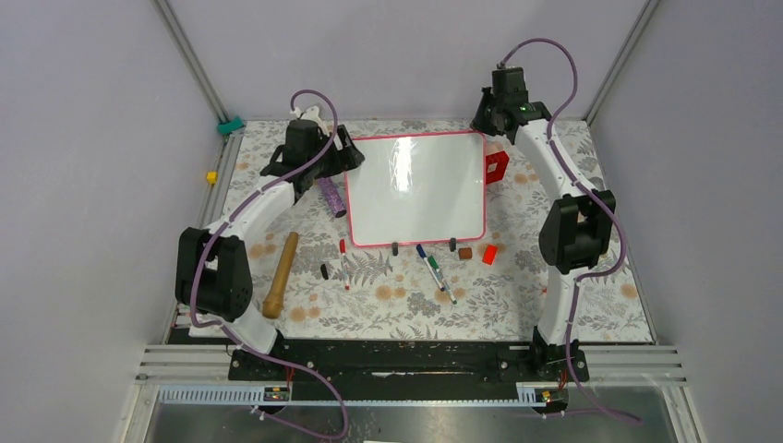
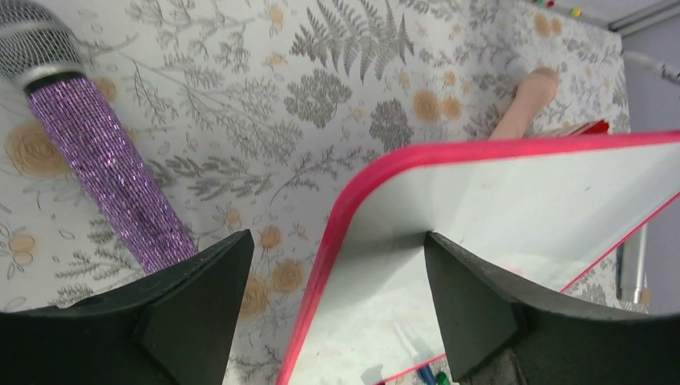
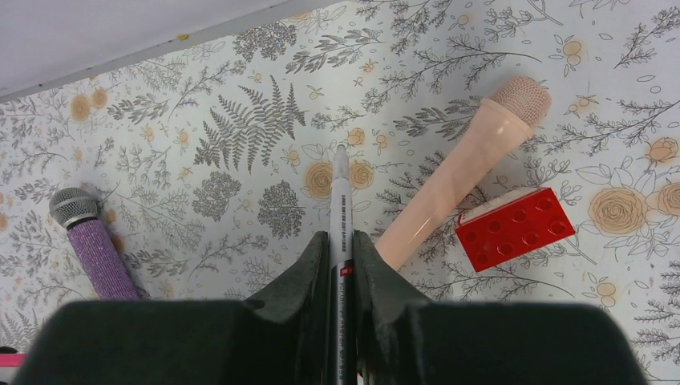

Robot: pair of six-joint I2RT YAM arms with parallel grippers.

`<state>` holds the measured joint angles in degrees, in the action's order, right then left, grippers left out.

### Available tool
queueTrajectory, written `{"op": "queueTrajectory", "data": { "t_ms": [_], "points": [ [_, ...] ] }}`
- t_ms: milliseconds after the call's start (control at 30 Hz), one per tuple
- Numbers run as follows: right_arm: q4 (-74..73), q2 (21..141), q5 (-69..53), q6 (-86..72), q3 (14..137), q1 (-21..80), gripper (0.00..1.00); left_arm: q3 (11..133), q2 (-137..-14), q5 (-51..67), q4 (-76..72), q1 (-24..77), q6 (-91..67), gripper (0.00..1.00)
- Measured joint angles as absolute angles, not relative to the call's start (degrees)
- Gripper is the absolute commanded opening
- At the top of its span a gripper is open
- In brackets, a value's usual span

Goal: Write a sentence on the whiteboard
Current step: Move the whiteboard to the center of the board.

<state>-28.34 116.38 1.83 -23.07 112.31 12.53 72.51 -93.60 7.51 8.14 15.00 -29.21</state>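
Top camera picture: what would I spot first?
The big whiteboard with its pink frame, in the middle of the flowery table, no writing showing. The left gripper stands open around its far left corner; the right gripper, far right, pinches a white marker. A sparkly purple microphone lies beside the board's left edge.

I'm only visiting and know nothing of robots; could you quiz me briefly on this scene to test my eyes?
1. True or false: the right gripper is shut on a white marker.
2. Fill in: the open left gripper straddles the pink edge of the ____.
3. Right wrist view: what lies beside the red toy brick? A purple microphone; B peach microphone; C spoon.
Key: 1 true; 2 whiteboard; 3 B.
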Motion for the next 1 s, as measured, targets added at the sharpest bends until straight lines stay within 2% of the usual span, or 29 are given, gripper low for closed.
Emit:
{"op": "queueTrajectory", "data": {
  "t_ms": [233, 267, 333, 467, 700, 833, 1000],
  "points": [
    [-29.1, 114.5, 2.1, -22.7, 110.8, 12.5, 0.0, 69.6, -91.7, 7.7, 8.3, 15.9, -29.6, 0.82],
    [-29.2, 114.3, 2.1, -22.6, 110.7, 12.5, 0.0, 69.6, -91.6, 7.7, 8.3, 15.8, -29.6, 0.85],
    [-29.4, 114.0, 2.1, -22.2, 110.7, 12.5, 0.0, 69.6, -91.3, 7.6, 8.4, 15.8, -29.5, 0.98],
    [-32.1, 114.0, 3.0, -20.9, 113.3, 12.6, 0.0, 71.5, -91.1, 5.7, 11.1, 15.8, -28.4, 0.99],
    [-36.9, 113.7, 4.1, -18.8, 128.4, 12.6, 0.0, 73.6, -85.7, 1.2, 12.6, 14.5, -26.1, 0.99],
    [-37.8, 111.0, 3.8, -18.8, 127.9, 12.6, 0.0, 71.6, -78.8, 0.7, 10.1, 13.7, -25.7, 0.99],
    [-38.1, 105.0, 1.0, -20.6, 119.6, 12.5, 0.0, 61.0, -67.7, 4.5, 3.4, 13.6, -25.8, 0.99]
  ]
}}
